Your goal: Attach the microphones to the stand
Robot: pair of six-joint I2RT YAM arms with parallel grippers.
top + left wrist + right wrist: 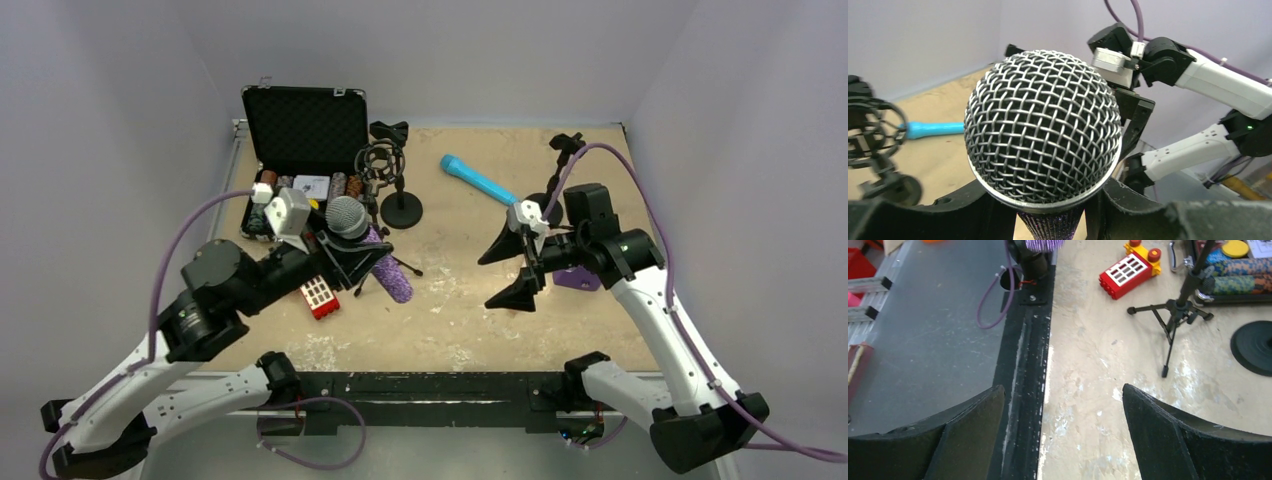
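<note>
One purple microphone (392, 275), silver mesh head (1043, 125); one blue microphone (480, 181).

Between the fingers (1153, 217) of the left claw (1050, 220), the purple microphone (1043, 125) shows its mesh head and the upper part of its handle. Its handle runs off the bottom edge, and the fingers are dark, blurred masses cut by that same edge. Left of this claw, a shock-mount stand (873, 145) is out of focus and clipped by the frame. The blue microphone (930, 129) has one end hidden behind the mesh head. Ahead of the right claw (1062, 390), the pole of the tripod stand (1175, 315) leaves the top edge, and a round black base (1255, 347) is cut off at the right. From above, a purple object (578, 278) just beside that claw is mostly covered by the wrist, and what it is cannot be told.
</note>
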